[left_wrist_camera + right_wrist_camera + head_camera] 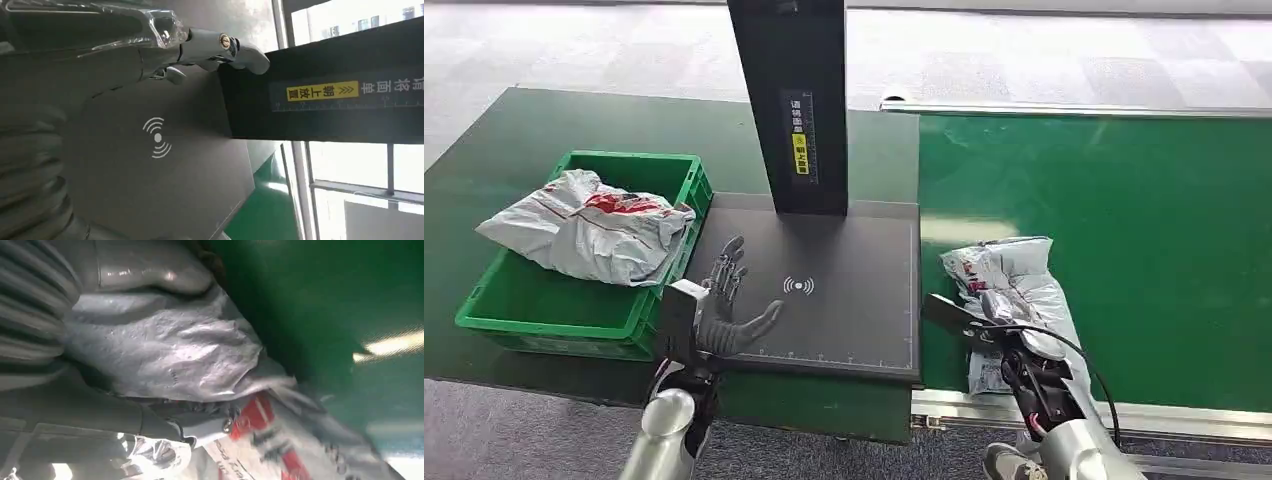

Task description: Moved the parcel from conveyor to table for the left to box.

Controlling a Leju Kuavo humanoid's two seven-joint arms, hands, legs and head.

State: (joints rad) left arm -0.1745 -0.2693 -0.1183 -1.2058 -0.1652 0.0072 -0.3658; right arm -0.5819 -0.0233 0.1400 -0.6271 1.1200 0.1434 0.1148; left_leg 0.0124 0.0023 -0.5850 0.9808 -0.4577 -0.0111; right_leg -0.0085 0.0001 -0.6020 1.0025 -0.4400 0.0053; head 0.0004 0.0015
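— While the right hand (1009,325) grips the parcel (1009,290) on the conveyor (1144,220), has anything moved?
— No; the carry to the worktop (844,290) remains. The left hand (724,305), spread and holding nothing, waits there.

The dark green worktop (514,140) carries a green crate (574,310) at about nine o'clock, with a grey-and-red parcel bag (589,228) slumped inside it, and just beside the crate a flat black scanning pad (844,290) with a black post (792,100) rising from its far edge. At three o'clock the brighter green conveyor (1144,230) butts against the pad, and a crumpled grey parcel (1009,290) lies on its near edge.
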